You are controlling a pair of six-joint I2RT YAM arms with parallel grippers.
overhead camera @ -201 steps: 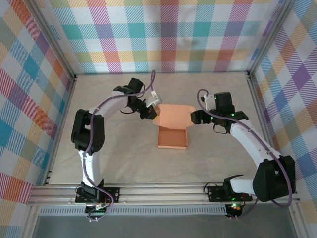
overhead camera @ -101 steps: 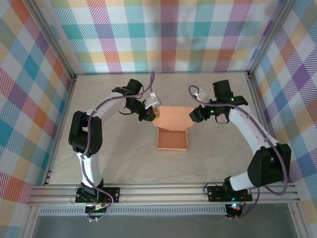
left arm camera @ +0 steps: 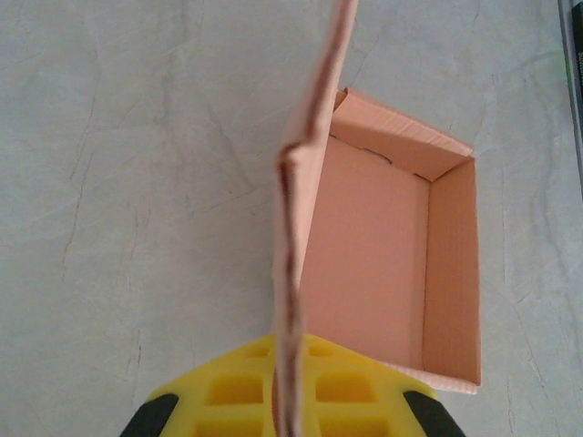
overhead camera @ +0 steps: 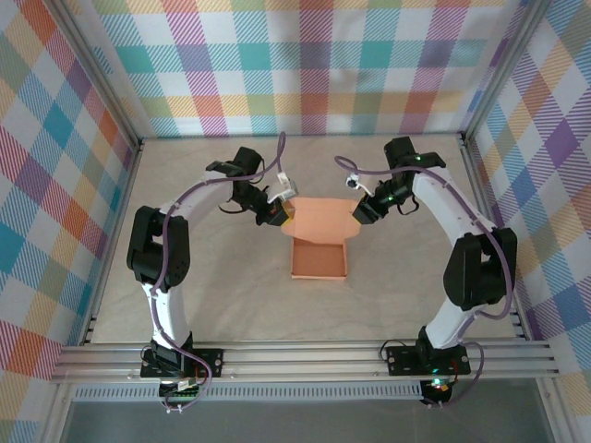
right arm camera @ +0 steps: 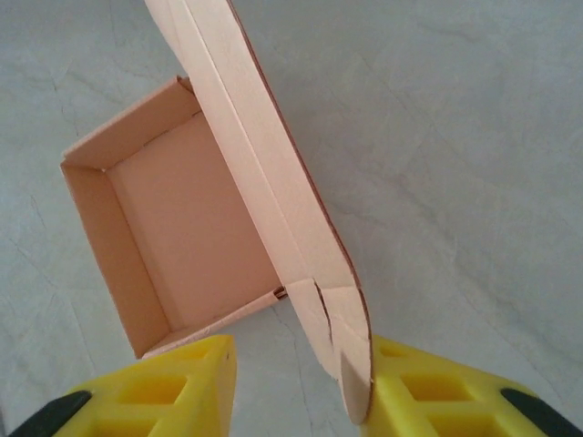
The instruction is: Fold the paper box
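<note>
The right arm [overhead camera: 443, 201] has swung its elbow in from the far right and now stands more upright, with its wrist farther back. The right gripper [overhead camera: 357, 213] has moved in onto the right edge of the paper box [overhead camera: 319, 260], at its raised lid [overhead camera: 319, 220]. Its jaws have narrowed around the lid's side flap.

paper box [overhead camera: 319, 259], lid raised, left end effector [overhead camera: 281, 214], right end effector [overhead camera: 360, 213] alongside
</note>
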